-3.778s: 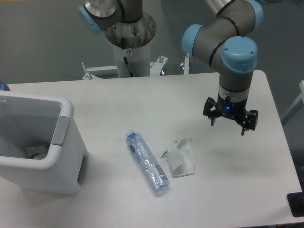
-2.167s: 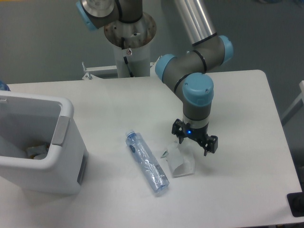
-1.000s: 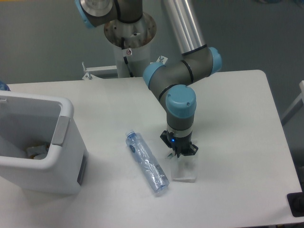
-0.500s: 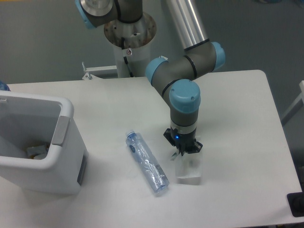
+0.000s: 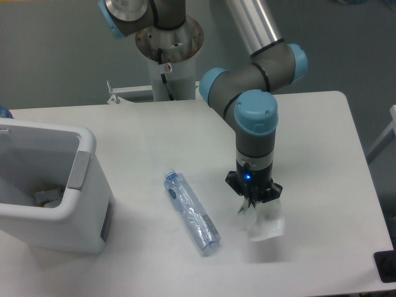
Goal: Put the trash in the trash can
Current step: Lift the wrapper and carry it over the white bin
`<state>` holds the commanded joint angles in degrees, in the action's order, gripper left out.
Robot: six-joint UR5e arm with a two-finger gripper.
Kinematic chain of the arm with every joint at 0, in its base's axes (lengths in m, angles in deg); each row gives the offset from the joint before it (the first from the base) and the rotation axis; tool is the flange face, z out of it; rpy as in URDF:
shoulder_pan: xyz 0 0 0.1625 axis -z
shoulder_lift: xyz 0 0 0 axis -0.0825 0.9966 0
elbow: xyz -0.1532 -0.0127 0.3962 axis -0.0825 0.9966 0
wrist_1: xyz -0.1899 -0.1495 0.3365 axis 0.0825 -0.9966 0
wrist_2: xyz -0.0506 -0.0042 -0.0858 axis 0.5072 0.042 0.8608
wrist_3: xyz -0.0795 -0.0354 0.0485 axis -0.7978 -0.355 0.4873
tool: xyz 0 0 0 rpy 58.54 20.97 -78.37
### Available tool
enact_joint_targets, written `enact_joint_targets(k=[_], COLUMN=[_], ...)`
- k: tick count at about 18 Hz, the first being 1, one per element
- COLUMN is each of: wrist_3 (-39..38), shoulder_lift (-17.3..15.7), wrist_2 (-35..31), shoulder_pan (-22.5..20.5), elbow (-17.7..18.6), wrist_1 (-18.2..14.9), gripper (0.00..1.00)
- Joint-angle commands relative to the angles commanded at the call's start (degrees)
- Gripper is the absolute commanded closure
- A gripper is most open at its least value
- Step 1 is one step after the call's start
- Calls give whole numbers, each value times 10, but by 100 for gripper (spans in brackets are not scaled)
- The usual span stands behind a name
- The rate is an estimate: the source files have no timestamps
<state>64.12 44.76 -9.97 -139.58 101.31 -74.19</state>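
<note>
The fingers are pinched on the top of the wrapper, which hangs crumpled just below them, its shadow on the bench underneath; whether its lowest edge touches the bench is hard to tell. The arm comes straight down over the fingers, a small blue light glowing at the wrist. Left of the fingers, apart from the wrapper, the bottle lies flat on the bench, slanted, one end pointing up-left and the other down-right. Far left of the fingers sits the bin, open-topped, with scraps showing inside.
</note>
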Motion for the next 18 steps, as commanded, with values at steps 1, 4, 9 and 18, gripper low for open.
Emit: enact_joint_targets(k=[1, 4, 9, 18], wrist_3=[-4, -30, -82, -136], shoulder_lift=[-7, -34, -94, -168], wrist_2=[5, 39, 98, 139], shoulder_pan=[0, 4, 38, 122], elbow=[-1, -1, 6, 10], wrist_1=[1, 0, 0, 1], gripper=[100, 100, 100, 100])
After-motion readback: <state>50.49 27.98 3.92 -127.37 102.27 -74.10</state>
